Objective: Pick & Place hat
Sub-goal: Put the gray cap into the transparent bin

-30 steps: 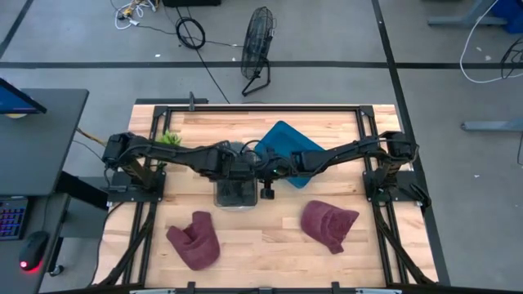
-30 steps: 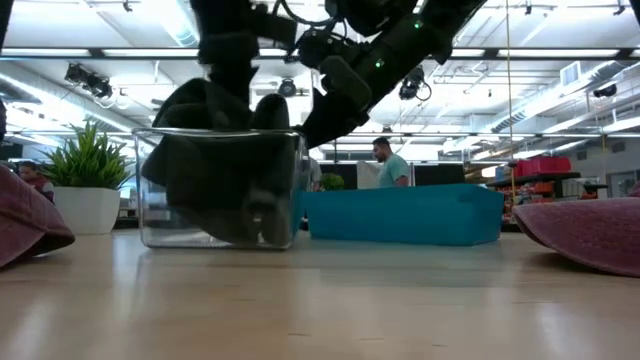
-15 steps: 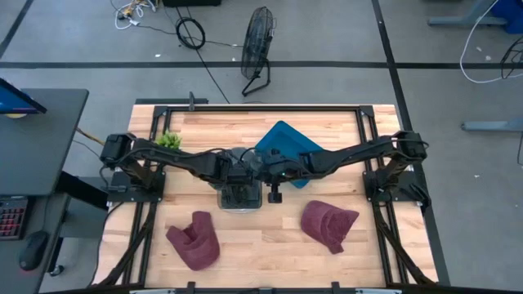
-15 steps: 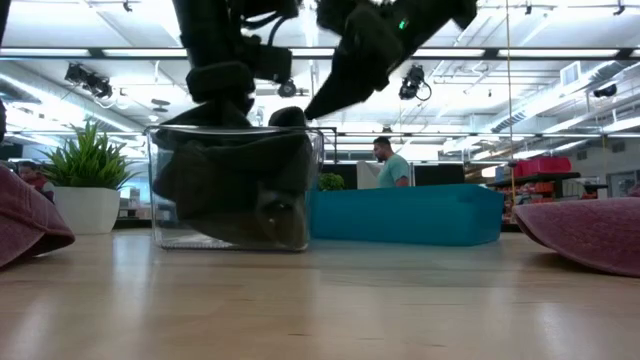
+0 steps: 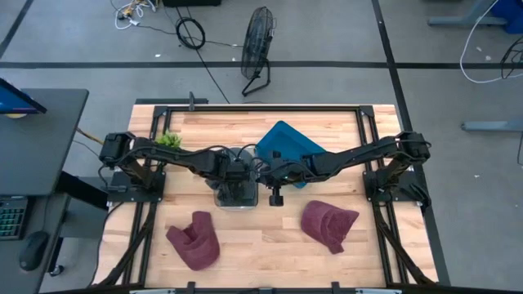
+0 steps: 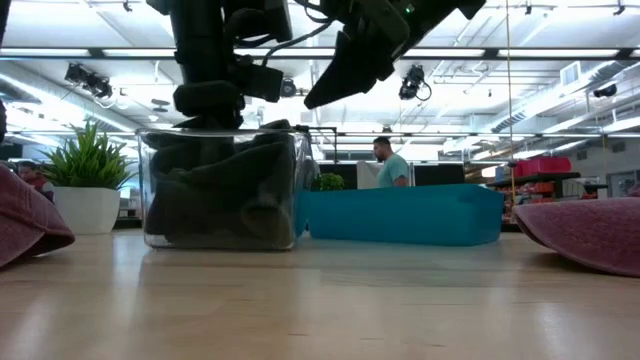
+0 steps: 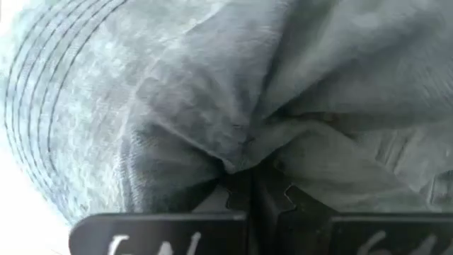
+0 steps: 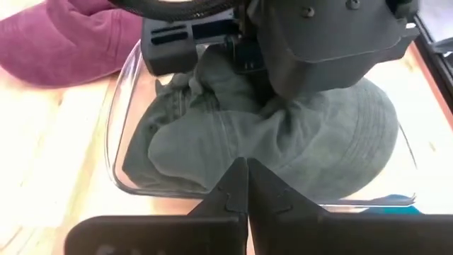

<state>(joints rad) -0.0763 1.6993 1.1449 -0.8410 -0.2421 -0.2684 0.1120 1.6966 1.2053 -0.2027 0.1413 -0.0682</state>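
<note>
Since a second ago, the clear bin (image 6: 222, 188) is sitting a little differently on the desk (image 5: 270, 241) and the right gripper (image 8: 245, 190) is lifting away, its fingers pressed together just above the bin. The grey hat (image 8: 283, 138) is lying crumpled inside the bin. The left gripper (image 7: 249, 188) is reaching down into the bin, pinching a fold of the hat. Two maroon hats (image 5: 194, 239) (image 5: 328, 224) are resting nearer the front edge, well apart.
</note>
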